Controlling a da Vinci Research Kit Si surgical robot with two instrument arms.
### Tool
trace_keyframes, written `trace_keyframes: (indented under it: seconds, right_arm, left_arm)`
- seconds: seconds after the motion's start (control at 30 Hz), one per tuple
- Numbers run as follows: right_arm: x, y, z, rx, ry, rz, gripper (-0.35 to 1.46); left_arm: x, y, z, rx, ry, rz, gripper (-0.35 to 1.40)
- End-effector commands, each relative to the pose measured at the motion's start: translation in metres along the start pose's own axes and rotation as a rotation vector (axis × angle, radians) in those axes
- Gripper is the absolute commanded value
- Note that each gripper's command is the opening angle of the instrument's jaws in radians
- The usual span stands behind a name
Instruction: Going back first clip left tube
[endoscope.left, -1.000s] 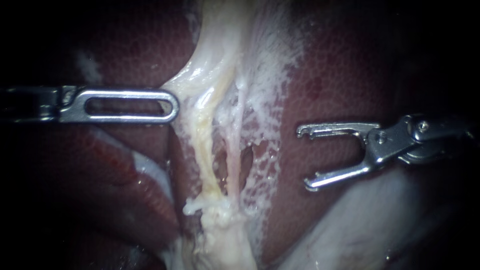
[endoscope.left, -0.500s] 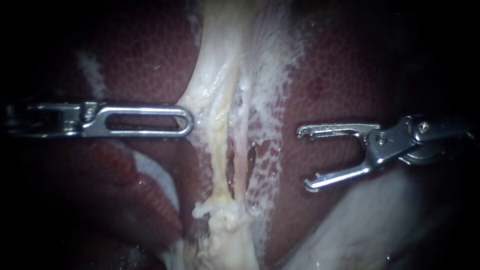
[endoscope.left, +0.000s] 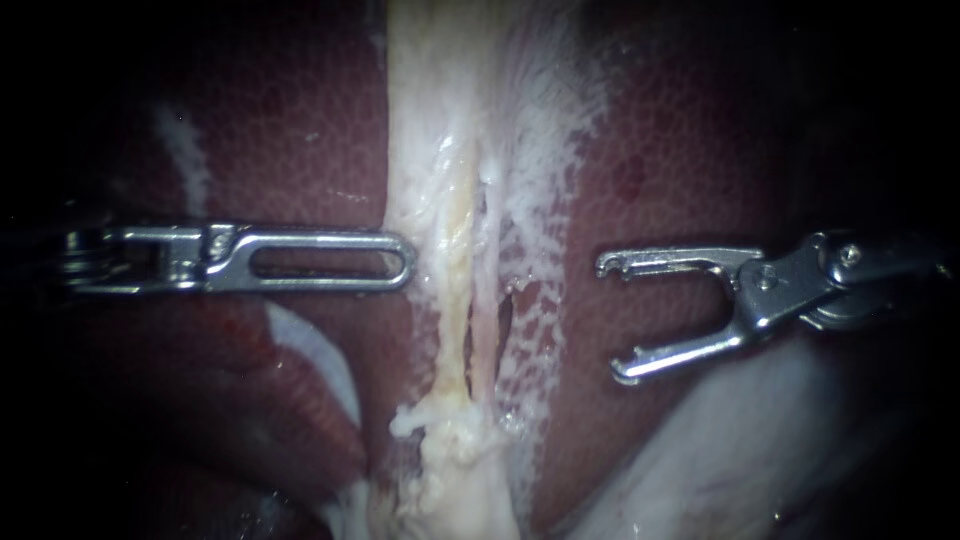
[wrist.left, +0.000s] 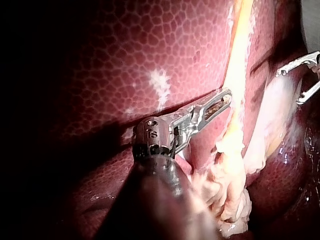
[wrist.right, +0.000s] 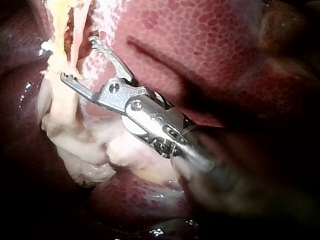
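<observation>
Beside the left tube (endoscope.left: 452, 310), the left instrument (endoscope.left: 404, 262) lets the pull off.

Over the last second it has slid in toward the tube, and the pale tissue it had drawn sideways now hangs straight. Its slotted jaws lie together, tip against that tissue's edge, though I can't quite tell if a film is pinched. The right instrument (endoscope.left: 608, 320) has not shifted: it sits well off over the liver (endoscope.left: 680, 150), jaws wide apart and empty. No clip shows on the tube, so clipping looks still to do.

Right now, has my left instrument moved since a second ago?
Yes. The left instrument has advanced rightward toward the pale tubes, while the right instrument kept its place.
</observation>
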Motion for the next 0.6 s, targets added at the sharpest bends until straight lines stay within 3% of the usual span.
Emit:
trace_keyframes:
  seconds: [0.03, 0.6]
  right_arm:
    - [0.0, 0.0, 0.0, 0.0, 0.0, 0.0, 0.6]
    - [0.0, -0.0001, 0.0, 0.0, 0.003, 0.0, 0.6]
  left_arm:
    - [0.0, 0.0, 0.0, 0.001, 0.0, 0.0, -0.35]
    - [0.0, -0.0002, 0.0, 0.001, 0.001, 0.0, -0.35]
